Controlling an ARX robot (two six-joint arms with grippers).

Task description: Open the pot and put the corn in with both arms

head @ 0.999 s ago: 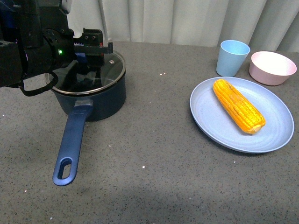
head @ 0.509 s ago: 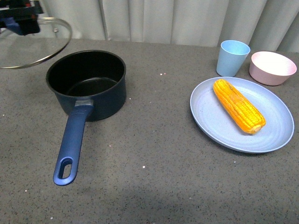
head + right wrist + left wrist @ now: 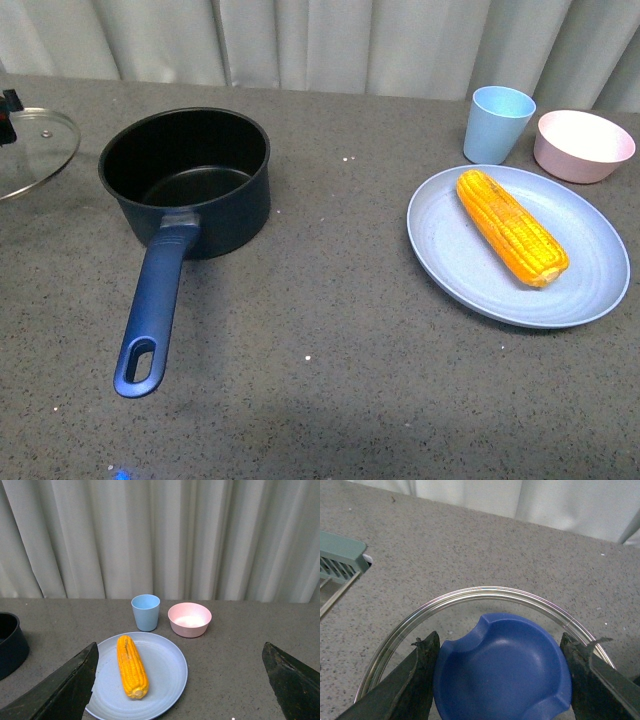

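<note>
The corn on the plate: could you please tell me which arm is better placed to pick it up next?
Probably the right. The right gripper is open and empty, facing the corn on the plate, while the left gripper is clamped on the blue knob of the lid at the far left.

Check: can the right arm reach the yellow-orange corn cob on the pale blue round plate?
Probably yes: the open right end effector faces the corn cob, uncovered on the plate; blue cup and pink bowl stand beyond.
</note>
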